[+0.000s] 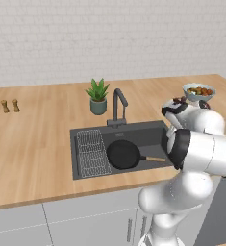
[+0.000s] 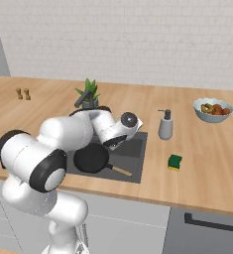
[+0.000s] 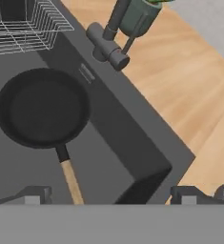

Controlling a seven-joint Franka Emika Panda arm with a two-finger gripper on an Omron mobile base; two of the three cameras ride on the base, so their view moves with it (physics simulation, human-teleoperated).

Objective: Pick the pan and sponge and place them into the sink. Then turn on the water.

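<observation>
The black pan (image 1: 124, 154) (image 2: 91, 158) (image 3: 42, 107) lies flat inside the dark grey sink (image 1: 143, 132) (image 2: 134, 149) (image 3: 113, 138), its wooden handle pointing toward the sink's right side. My gripper (image 2: 115, 143) (image 3: 111, 198) hovers above the right part of the basin, near the handle's end. It is open and holds nothing. The green and yellow sponge (image 2: 175, 161) rests on the counter to the right of the sink. The dark faucet (image 1: 118, 103) (image 3: 108, 40) stands behind the basin, and no water shows.
A wire rack (image 1: 93, 153) (image 3: 18, 24) fills the sink's left side. A potted plant (image 1: 98, 97) stands by the faucet. A soap dispenser (image 2: 165, 125) and a fruit bowl (image 2: 213, 110) sit on the right counter. Two small shakers (image 1: 10, 106) stand far left.
</observation>
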